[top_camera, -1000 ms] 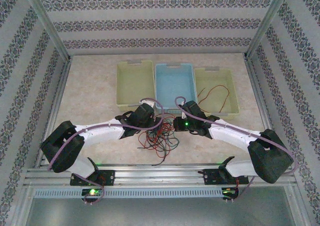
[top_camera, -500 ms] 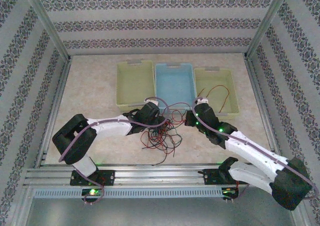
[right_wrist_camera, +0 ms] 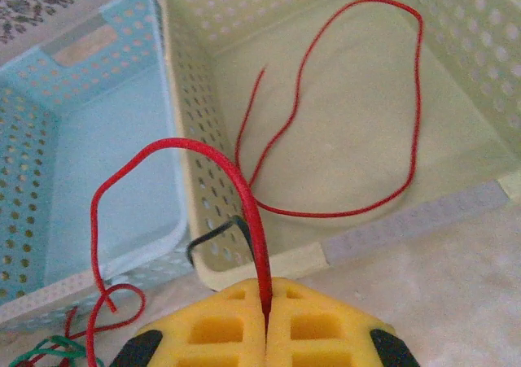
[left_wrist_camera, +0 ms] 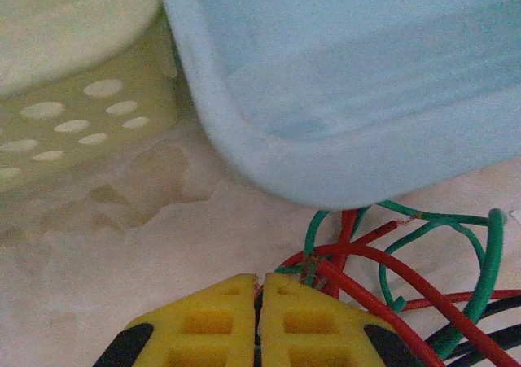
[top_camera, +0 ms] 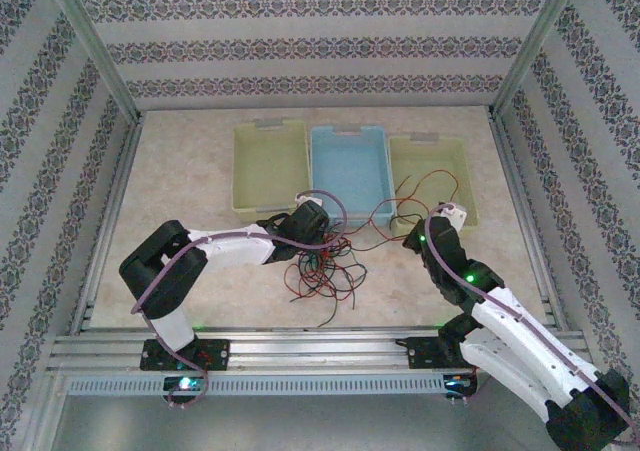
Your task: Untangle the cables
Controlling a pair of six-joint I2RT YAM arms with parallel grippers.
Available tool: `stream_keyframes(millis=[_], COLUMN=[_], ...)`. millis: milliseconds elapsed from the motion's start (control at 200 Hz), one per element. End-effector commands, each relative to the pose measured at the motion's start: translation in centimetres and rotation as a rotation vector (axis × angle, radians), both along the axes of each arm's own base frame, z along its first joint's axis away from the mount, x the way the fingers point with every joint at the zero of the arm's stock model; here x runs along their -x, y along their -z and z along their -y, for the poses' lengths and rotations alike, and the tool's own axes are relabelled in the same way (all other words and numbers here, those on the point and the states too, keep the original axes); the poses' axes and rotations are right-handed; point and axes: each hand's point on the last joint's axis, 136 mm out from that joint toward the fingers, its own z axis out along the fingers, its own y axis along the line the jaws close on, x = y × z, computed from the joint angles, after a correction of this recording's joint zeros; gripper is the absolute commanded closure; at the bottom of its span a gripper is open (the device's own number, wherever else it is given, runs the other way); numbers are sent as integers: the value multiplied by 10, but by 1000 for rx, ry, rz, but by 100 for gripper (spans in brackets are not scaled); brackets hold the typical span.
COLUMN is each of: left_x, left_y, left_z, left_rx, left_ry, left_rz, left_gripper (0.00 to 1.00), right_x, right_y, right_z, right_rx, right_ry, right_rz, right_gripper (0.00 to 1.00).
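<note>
The right pincer [right_wrist_camera: 267,292] has its yellow fingers pressed together on a red cable [right_wrist_camera: 244,190]. The cable rises from the seam, arches leftward before the near corner of the blue basket [right_wrist_camera: 32,188] and drops toward the heap. The left pincer [left_wrist_camera: 260,290] is likewise pressed together, low over the counter [left_wrist_camera: 98,245] and just short of the blue basket's rounded corner. Whether a strand is caught in its seam cannot be told. A green cable [left_wrist_camera: 488,261] and further red strands curl just beside its fingers. In the top view the held red cable runs as a slack line from the tangle [top_camera: 325,271], which lies between the two arms, to the right pincer. That pincer sits near the front of the right pale-green basket [right_wrist_camera: 476,41]. A loose red cable [right_wrist_camera: 417,98] already lies alone on that basket's floor, so one strand appears sorted, and a second is judged to be mid-extraction. A black cable [right_wrist_camera: 213,235] loops against the basket's near corner. Most of the work is left. The tangle is a loose heap of thin red, green and black loops crossing one another many times, on the counter in front of the baskets. The left pale-green basket [left_wrist_camera: 73,123] stands beside the blue one.
</note>
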Motion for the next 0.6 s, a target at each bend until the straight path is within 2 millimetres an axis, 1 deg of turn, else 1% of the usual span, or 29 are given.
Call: stream_keyframes(millis=[0,30,70,100,135,180,210,270,280,295,360,430,465,490,520,535,595], left_x=[20,20,21,21,22,22,22,22,23,22,22,22,22,22,22,22,21], left_y=[19,17,16,15,14,14,13,12,13,13,11,11,11,11,11,11,10], left_z=[-22,-22,-21,-21,-20,-20,-19,-18,-18,-18,-16,-15,-13,-13,-12,-12,-10], left_rx=[-82,-75,-65,-60,-53,-48,-45,-43,-44,-43,-38,-38,-37,-35,-36,-36,-35], left_ry=[4,6,10,15,19,21,25,27,28,29,34,41,45,47,49,49,53], left_rz=[-52,-44,-39,-36,-32,-30,-31,-29,-30,-29,-30,-32,-33,-33,-36,-35,-33], left_gripper=[100,100,100,100,100,100,100,100,100,100,100,100,100,100,100,100,100], right_x=[8,9,11,14,16,18,19,18,21,21,19,16,15,16,21,19,25], right_y=[16,19,24,27,30,32,33,28,37,39,39,39,40,44,53,47,57], right_z=[9,10,13,15,17,22,24,24,25,26,21,6,-6,-13,-20,-25,-37], right_rx=[-53,-73,-96,-111,-126,-145,-162,-199,-192,-192,-202,-197,-197,-193,-186,-187,-169], right_ry=[52,63,87,103,123,154,171,182,183,184,148,43,-34,-84,-133,-160,-243], right_rz=[-34,-39,-43,-46,-44,-38,-32,-7,-23,-27,-30,-51,-74,-103,-153,-155,-233], right_gripper=[87,81,67,59,53,49,47,46,46,46,46,46,46,45,45,45,45])
